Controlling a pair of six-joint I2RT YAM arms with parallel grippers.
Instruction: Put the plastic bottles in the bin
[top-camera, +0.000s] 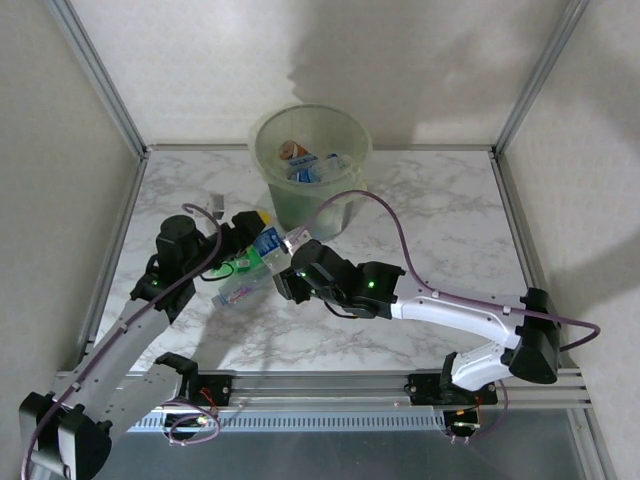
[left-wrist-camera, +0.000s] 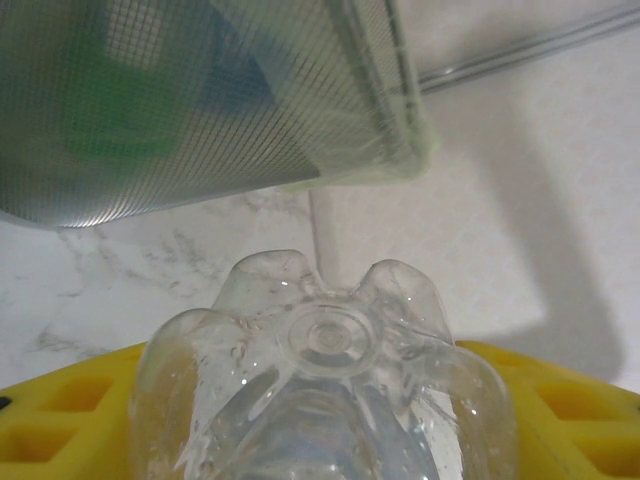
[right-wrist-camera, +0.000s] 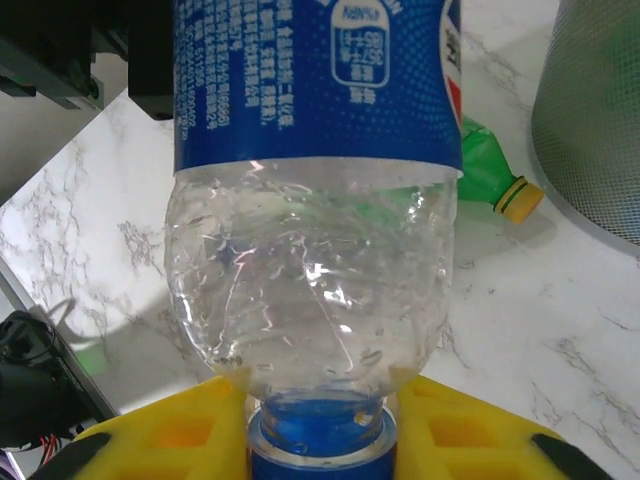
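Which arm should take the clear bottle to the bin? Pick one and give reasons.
Left, probably. The left claw flanks the bottle at its base, and the bin stands ahead in its wrist view. The right claw straddles only the cap end, with the bin off to the side.

Top view: high behind the arm bases, looking down on the whole table (top-camera: 450, 220) and bin (top-camera: 290, 200). Left wrist: very close to the clear bottle (left-wrist-camera: 320, 380) at its base, facing the bin wall. Right wrist: equally close at the cap end (seemingly the same bottle), bin at right.
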